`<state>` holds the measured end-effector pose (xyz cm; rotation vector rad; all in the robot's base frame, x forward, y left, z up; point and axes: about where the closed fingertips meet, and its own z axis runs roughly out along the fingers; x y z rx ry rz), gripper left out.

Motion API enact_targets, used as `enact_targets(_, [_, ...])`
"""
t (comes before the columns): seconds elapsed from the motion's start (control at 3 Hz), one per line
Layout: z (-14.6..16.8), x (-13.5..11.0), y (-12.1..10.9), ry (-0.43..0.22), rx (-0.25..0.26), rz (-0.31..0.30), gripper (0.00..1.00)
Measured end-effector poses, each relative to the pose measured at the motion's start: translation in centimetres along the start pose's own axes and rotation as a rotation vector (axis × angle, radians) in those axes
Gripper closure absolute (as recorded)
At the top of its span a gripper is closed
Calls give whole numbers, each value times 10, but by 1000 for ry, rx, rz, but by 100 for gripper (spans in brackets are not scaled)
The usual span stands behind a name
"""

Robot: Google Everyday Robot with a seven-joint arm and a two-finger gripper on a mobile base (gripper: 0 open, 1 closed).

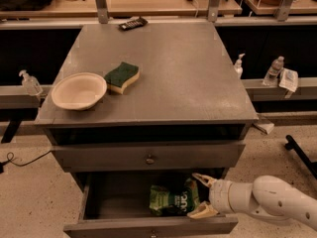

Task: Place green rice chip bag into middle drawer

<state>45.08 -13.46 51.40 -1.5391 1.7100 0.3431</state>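
Note:
The green rice chip bag (172,200) lies flat inside the open middle drawer (119,226), right of its centre, white lettering up. My gripper (199,196) reaches into the drawer from the right on a white arm. Its two pale fingers (202,178) are spread apart, one above and one below the bag's right end. The gripper is open and the bag rests on the drawer floor.
The upper drawer front (148,157) with a round knob is closed above. On the cabinet top (188,78) sit a cream bowl (79,90), a green-and-yellow sponge (122,76) and a dark remote (132,23). Bottles (274,70) stand on the rail at the right.

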Motion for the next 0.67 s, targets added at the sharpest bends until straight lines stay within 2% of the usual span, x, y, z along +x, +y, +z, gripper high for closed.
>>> enact_targets(0.33, [-1, 0, 0, -1, 0, 0, 26])
enact_targets(0.67, [-13, -7, 5, -23, 10, 1, 0])
